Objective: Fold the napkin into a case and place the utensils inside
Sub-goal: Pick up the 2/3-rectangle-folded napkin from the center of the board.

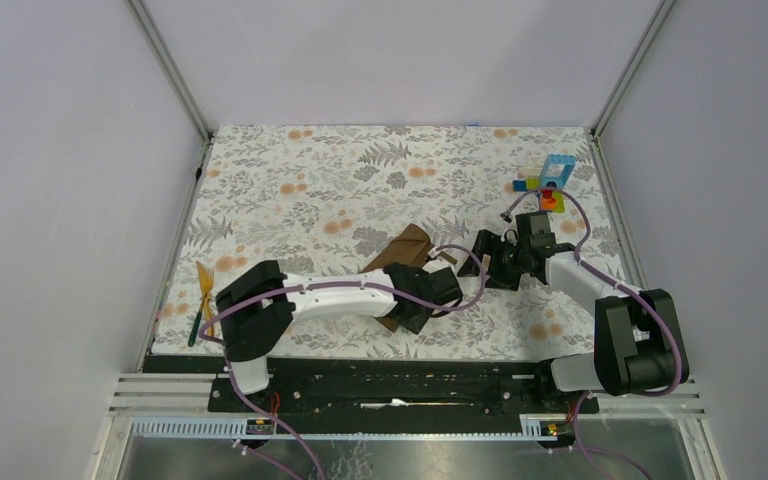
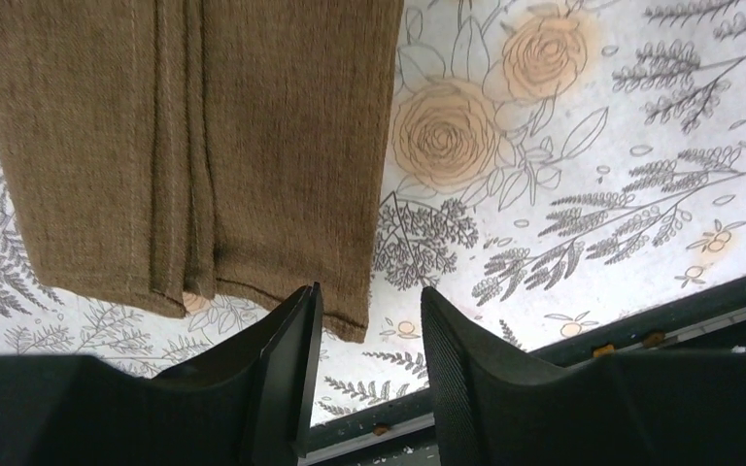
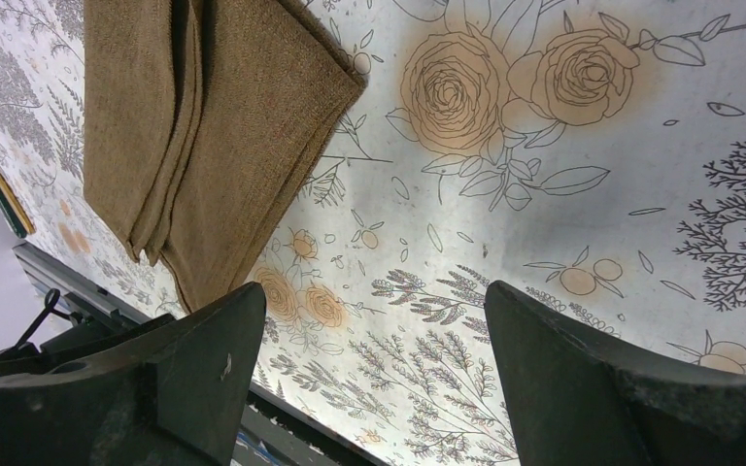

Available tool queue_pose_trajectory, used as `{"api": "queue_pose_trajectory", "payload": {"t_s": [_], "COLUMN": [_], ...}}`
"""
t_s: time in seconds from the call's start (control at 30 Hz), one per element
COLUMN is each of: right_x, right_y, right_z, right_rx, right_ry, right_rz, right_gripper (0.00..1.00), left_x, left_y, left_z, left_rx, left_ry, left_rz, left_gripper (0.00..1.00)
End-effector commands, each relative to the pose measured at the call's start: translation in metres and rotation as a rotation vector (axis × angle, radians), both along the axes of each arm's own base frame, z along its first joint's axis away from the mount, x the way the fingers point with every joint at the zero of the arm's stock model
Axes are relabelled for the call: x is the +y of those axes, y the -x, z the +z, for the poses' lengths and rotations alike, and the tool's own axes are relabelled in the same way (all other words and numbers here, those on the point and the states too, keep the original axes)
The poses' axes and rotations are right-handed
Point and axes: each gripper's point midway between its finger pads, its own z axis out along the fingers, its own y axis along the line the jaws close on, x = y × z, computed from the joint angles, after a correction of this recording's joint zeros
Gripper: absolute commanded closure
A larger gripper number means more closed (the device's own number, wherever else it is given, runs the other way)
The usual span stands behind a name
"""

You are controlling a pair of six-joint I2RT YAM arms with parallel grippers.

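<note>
From above, my left arm (image 1: 340, 295) covers the near end of the napkin (image 1: 412, 243), so that edge is hidden. The utensils (image 1: 205, 290) at the near left are too small to count or tell apart, as are the toy blocks (image 1: 550, 180) at the far right. In both wrist views the napkin runs off the top edge; its layers I cannot count.

"Where is there room to pass?"

"From 10 to 12 o'clock the floral cloth (image 1: 290, 170) lies bare, so a gripper goes freely there."

"And what stands in the way?"

"The toy blocks (image 1: 548, 180) stand at 2 o'clock, and the utensils (image 1: 204, 295) lie along the 9 o'clock edge. The folded napkin (image 1: 407, 250) takes mid-table, with the left gripper (image 1: 438, 290) low over its near end. The right gripper (image 1: 490, 262) hangs at its 3 o'clock, fingers spread over bare cloth."
</note>
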Motion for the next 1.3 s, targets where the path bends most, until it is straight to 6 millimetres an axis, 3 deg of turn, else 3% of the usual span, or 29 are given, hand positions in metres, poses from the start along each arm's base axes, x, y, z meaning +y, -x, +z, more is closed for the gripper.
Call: {"api": "queue_pose_trajectory", "payload": {"t_s": [0.0, 0.13, 0.73, 0.87, 1.1, 1.27], "right_x": [0.003, 0.003, 0.007, 0.008, 0.021, 0.046], "right_y": [-0.002, 0.000, 0.000, 0.001, -0.003, -0.018], "right_z": [0.003, 0.003, 0.000, -0.001, -0.003, 0.009], "right_rx": [-0.011, -0.011, 0.001, 0.010, 0.069, 0.043], "right_ry": [-0.022, -0.024, -0.046, -0.050, -0.141, -0.337], "right_rz": [0.012, 0.020, 0.032, 0.033, -0.005, -0.088], "right_gripper": [0.10, 0.10, 0.10, 0.10, 0.07, 0.01], "left_x": [-0.015, -0.012, 0.012, 0.018, 0.020, 0.004], "left_y": [-0.020, -0.021, -0.023, -0.021, -0.023, -0.023], "left_z": [0.003, -0.007, -0.040, -0.052, -0.053, -0.037], "left_rx": [-0.034, -0.024, 0.008, 0.027, 0.036, 0.053], "left_ry": [0.019, -0.019, -0.081, -0.110, -0.116, -0.052], "left_rz": [0.004, -0.004, 0.008, -0.002, -0.002, -0.019], "left_gripper": [0.57, 0.62, 0.62, 0.69, 1.00, 1.00]}}
